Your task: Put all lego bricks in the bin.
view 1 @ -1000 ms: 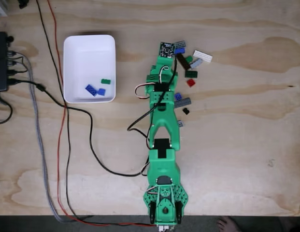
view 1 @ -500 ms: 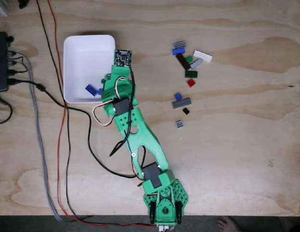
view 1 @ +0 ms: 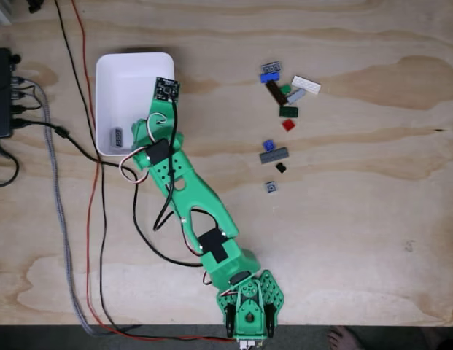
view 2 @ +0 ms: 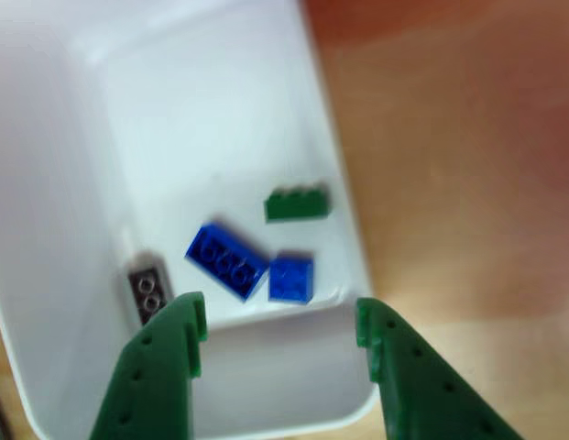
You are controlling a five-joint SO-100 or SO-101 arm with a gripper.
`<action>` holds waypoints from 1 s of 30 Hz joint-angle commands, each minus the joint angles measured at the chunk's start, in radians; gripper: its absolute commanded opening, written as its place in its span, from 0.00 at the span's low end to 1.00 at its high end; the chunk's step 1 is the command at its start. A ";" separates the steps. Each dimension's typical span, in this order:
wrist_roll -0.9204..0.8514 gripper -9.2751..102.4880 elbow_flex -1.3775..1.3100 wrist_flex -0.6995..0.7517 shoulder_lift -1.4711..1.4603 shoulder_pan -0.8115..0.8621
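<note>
My gripper [view 2: 279, 323] is open above the near end of the white bin [view 2: 202, 110], with nothing between its green fingers [view 2: 169, 344]. Inside the bin lie a green brick [view 2: 297, 203], a long blue brick [view 2: 226, 261], a small blue brick [view 2: 290, 278] and a grey brick [view 2: 148, 291]. In the fixed view the green arm [view 1: 190, 197] reaches up-left over the bin [view 1: 131, 58] and covers its lower right part; the grey brick [view 1: 118, 136] shows beside it. Several loose lego bricks lie on the table to the right, among them white [view 1: 306, 84], red [view 1: 288, 125] and grey [view 1: 274, 154].
Black, red and grey cables [view 1: 95, 219] run down the table left of the arm and below the bin. A black box [view 1: 1, 91] with plugs sits at the left edge. The arm's base [view 1: 248, 310] stands at the front edge of the plywood table.
The arm has swung left from the pile of loose bricks to the bin. A grey brick that was not in the bin a second ago now lies there.
</note>
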 commanded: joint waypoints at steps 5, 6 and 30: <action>-0.031 0.28 0.477 -0.175 0.356 0.588; -0.037 0.28 0.541 -0.206 0.351 0.604; -0.072 0.13 0.735 -0.390 0.129 0.604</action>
